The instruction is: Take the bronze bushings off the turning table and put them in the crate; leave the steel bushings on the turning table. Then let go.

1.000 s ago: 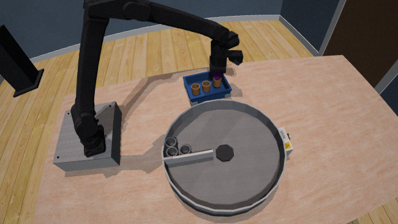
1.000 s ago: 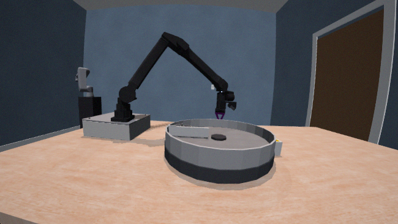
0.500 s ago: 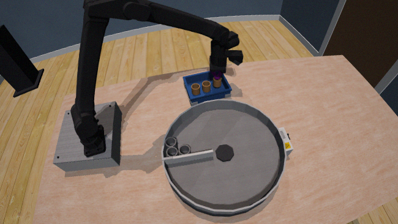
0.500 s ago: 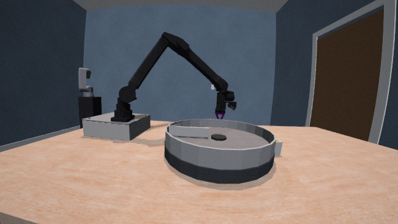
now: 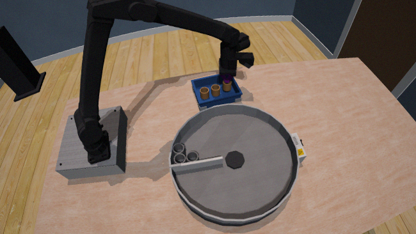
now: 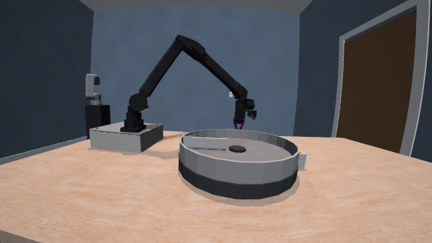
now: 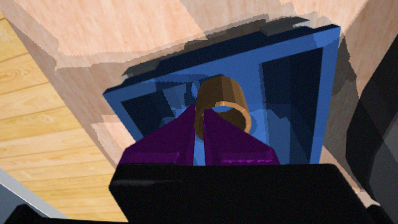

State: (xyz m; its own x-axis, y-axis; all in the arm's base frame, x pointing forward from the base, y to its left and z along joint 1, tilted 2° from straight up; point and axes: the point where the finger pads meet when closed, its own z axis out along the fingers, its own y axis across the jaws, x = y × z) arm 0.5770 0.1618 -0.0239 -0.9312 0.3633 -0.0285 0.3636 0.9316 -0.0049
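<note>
Hand (image 5: 226, 81) (image 6: 238, 128) (image 7: 199, 111) clamped on bronze bushing (image 5: 226, 86) (image 7: 223, 91), blue crate (image 5: 218, 101) (image 7: 328, 75) below
</note>
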